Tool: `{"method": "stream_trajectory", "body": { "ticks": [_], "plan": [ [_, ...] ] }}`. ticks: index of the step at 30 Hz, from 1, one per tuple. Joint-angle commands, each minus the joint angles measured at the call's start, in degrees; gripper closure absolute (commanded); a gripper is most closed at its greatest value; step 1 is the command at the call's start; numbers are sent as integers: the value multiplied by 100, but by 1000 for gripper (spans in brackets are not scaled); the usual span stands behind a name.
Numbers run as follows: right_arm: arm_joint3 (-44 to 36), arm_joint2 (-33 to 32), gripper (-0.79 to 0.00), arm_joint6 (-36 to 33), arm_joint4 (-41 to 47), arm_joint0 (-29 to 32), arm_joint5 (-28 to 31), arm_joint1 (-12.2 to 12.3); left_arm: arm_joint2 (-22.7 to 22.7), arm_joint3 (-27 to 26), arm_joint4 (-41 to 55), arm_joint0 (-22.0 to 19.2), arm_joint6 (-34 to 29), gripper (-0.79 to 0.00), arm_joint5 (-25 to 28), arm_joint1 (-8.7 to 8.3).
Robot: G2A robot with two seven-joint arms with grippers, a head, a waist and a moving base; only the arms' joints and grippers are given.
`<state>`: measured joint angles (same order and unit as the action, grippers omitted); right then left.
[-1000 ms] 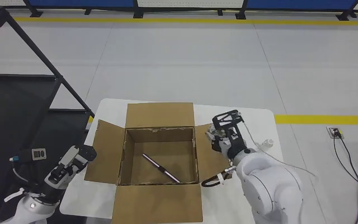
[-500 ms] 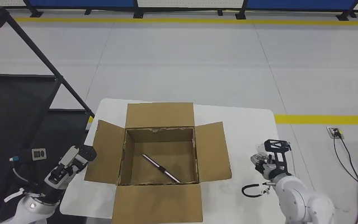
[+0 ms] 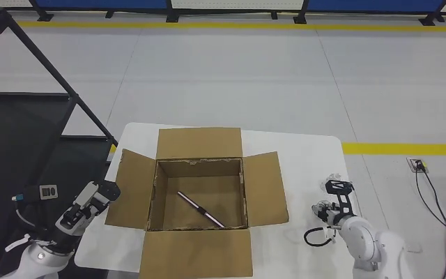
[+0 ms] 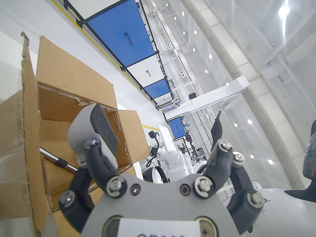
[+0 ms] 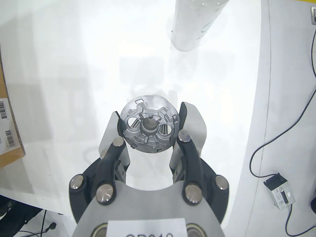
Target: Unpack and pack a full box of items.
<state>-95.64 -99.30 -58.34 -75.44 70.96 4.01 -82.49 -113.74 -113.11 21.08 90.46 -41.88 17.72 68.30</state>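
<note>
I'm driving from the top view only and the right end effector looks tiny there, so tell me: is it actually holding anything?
Observer: Yes. The right end effector is shut on a round metal part, over the white table.
Operator: Anything close ahead of it?
Observer: A clear bottle on the table, apart from the part.
Operator: And the left one?
Observer: The left end effector is open with nothing between its fingers, facing the box with the rod inside.
</note>
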Motion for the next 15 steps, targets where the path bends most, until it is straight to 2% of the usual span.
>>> {"method": "stream_trajectory", "body": {
  "ticks": [1,3,4,8,9,14,15],
  "plan": [
    [90,11,-102,2,4,-56,-17,14,0,0,0,0,0,-785,0,0],
    [150,34,-197,-15,0,-102,-32,28,0,0,0,0,0,-785,0,0],
    [170,40,-283,-26,2,-122,-43,36,0,0,0,0,0,-785,0,0],
    [188,52,-437,-100,-14,-183,-85,68,0,0,0,0,0,-785,0,0],
    [156,48,-508,-107,-8,-193,-103,76,0,0,0,0,0,-785,0,0],
    [-386,116,-539,-192,1,-144,-112,108,0,0,0,0,0,-785,0,0],
    [-511,150,-576,-264,-34,-139,-119,114,0,0,0,0,0,-785,0,0]
  ]
}}
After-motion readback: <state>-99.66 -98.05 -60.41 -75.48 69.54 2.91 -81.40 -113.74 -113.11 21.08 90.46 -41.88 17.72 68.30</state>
